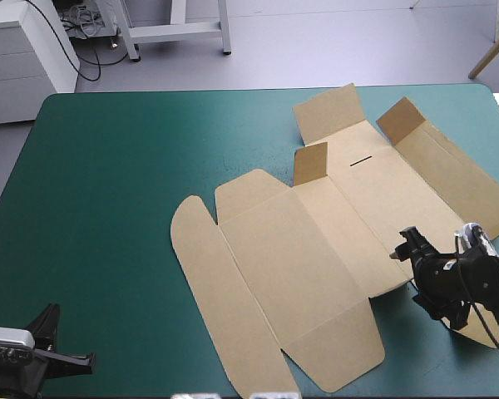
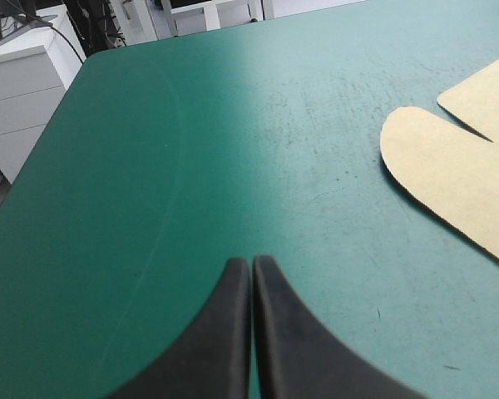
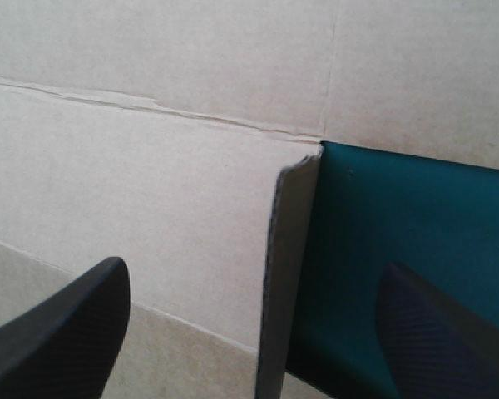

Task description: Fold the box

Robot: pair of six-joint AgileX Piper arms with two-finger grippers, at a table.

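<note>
The box (image 1: 299,241) lies unfolded on the teal-green cover (image 1: 108,208), right of centre, with three far flaps tilted up. It looks like thin board: light, stiff across panels, likely to bend only at its creases and to slide if pushed. The right gripper (image 3: 254,268) stands released astride a cut edge, seemingly a little lifted, which looks a fair place to pinch. The left gripper (image 2: 251,264) is clenched on nothing. No print or label shows.
</note>
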